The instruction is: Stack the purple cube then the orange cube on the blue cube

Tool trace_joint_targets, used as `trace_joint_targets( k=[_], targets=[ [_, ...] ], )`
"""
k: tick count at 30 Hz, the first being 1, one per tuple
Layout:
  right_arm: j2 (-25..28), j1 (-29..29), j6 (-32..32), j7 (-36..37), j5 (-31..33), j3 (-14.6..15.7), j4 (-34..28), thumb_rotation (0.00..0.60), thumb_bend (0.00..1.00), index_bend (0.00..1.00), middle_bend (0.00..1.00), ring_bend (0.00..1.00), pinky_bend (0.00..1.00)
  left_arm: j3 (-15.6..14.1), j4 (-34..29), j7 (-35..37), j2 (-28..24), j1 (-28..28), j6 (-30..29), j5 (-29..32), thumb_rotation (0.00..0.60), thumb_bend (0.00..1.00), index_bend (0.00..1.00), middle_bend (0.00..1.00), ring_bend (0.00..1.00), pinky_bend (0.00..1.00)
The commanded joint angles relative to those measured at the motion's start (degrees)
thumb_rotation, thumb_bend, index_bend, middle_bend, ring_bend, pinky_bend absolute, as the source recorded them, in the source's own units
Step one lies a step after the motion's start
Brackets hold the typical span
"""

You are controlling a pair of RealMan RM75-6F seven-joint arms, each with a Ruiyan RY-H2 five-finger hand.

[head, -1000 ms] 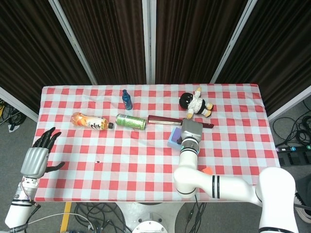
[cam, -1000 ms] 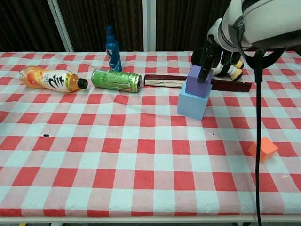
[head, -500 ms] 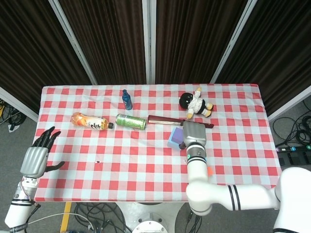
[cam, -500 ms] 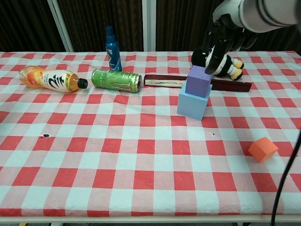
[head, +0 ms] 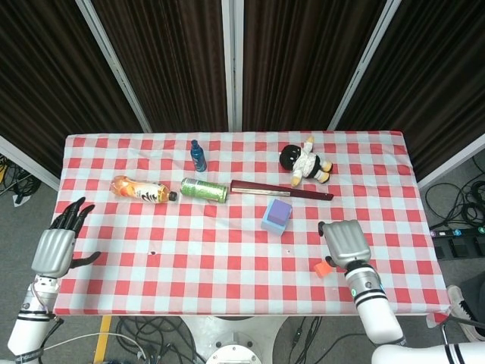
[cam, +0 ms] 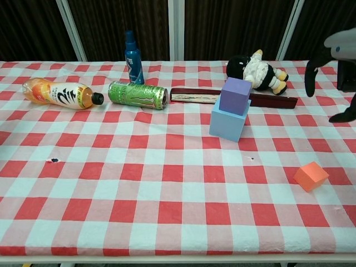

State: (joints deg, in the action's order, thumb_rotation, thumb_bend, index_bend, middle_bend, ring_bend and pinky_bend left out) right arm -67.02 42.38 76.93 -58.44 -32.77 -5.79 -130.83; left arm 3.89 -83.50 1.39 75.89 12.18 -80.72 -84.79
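Robot hand (head: 345, 243) — now off purple cube (cam: 235, 96)

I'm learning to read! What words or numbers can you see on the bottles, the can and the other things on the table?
Orange drink bottle: big dark characters on the label, too blurred to read.
Green can: a pale claw-like mark on the side; no letters sharp enough to read.
Blue bottle: label too small and blurred to read.
Purple cube, blue cube, orange cube, plush doll: no writing visible.
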Motion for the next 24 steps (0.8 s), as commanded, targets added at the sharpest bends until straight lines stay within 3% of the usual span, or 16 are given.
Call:
trace_joint_targets(
  k=[1, 8, 14, 24],
  targets=[
    [3.63, -5.34, -14.18, 9.17, -15.91, 10.55, 11.75, 0.600, 0.10, 0.41, 1.00, 1.00, 1.00, 0.02, 0.07, -0.21, 0.12, 0.03, -0.04, -0.01, 0.600, 0.00, 0.16, 0.11, 0.08, 0.21],
    [0.95, -5.15, -18.22, 9.70, -21.98, 13.34, 20.16, 0.600, 0.10, 0.41, 1.00, 1.00, 1.00, 0.15, 0.30, -0.20, 0.22, 0.09, 0.25, 0.44, 0.600, 0.00, 0.16, 0.11, 0.08, 0.21],
    [-0.28, -4.93, -19.11, 8.32, -21.92, 14.53, 21.44, 0.600, 0.10, 0.41, 1.00, 1.00, 1.00, 0.04, 0.40, -0.19, 0.30, 0.16, 0.29, 0.23, 0.600, 0.00, 0.16, 0.11, 0.08, 0.21],
    [-1.01, -4.62, -17.45, 7.67, -25.46, 13.67, 20.92, 0.600, 0.10, 0.40, 1.00, 1.00, 1.00, 0.09, 0.47, -0.04, 0.33, 0.17, 0.21, 0.24, 0.600, 0.00, 0.16, 0.11, 0.08, 0.21]
  ],
)
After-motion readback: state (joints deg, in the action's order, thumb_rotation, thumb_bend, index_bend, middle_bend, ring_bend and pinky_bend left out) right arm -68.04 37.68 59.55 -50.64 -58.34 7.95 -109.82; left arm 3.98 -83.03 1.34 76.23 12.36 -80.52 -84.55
